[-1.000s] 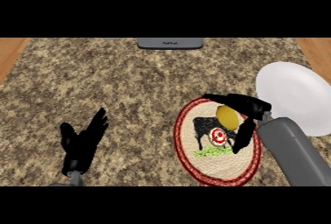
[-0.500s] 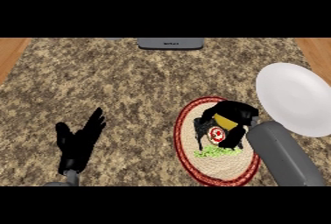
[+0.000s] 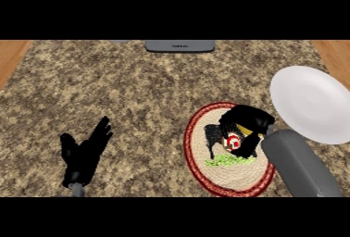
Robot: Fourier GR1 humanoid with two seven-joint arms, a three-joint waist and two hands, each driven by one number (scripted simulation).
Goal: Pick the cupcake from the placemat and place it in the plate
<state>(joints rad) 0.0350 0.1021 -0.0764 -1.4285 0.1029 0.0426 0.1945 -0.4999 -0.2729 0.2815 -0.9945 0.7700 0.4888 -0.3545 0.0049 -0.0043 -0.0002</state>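
Observation:
A round woven placemat (image 3: 205, 164) with a red rim lies on the counter at the lower right. My right hand (image 3: 249, 119) is over its upper part, fingers curled round the cupcake. Only a sliver of yellow cupcake (image 3: 240, 127) shows beneath the fingers. The white plate (image 3: 314, 104) sits just right of the placemat, with nothing on it. My left hand (image 3: 83, 155) rests open at the lower left, fingers up.
The counter top is speckled brown stone (image 3: 137, 83). A grey object (image 3: 180, 45) sits at the far edge, top centre. Wooden strips (image 3: 14, 53) border the counter at both upper corners. My grey right forearm (image 3: 301, 166) covers the placemat's right side.
My right hand has closed down over the cupcake, which showed plainly a second ago and is now almost hidden. The left hand has hardly moved.

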